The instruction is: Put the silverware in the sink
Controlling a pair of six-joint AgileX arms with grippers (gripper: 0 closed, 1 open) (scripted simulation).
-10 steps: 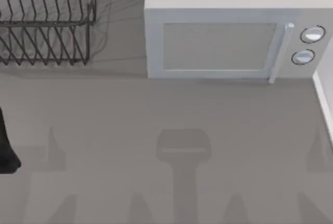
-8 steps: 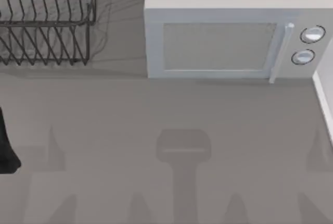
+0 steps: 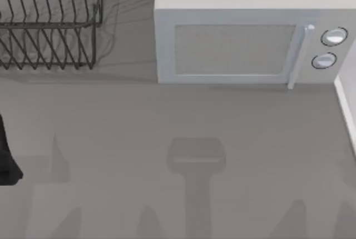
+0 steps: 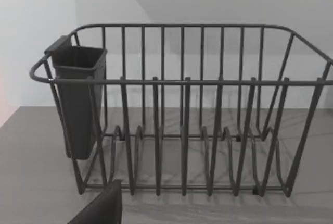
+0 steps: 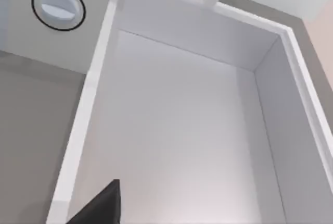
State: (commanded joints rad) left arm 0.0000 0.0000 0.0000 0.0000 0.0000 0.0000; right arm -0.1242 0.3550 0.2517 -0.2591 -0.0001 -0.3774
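No silverware can be made out — the dish rack (image 4: 182,109) left of the microwave (image 3: 245,39) looks bare, as does its caddy (image 4: 78,99). The sink (image 5: 177,125) lies right of the microwave. This seems the search step; next, find the cutlery. Neither gripper's jaw state can be told.

The dish rack (image 3: 50,22) is cut off at the bench's far left corner; the sink (image 3: 346,103) barely shows at the right edge.
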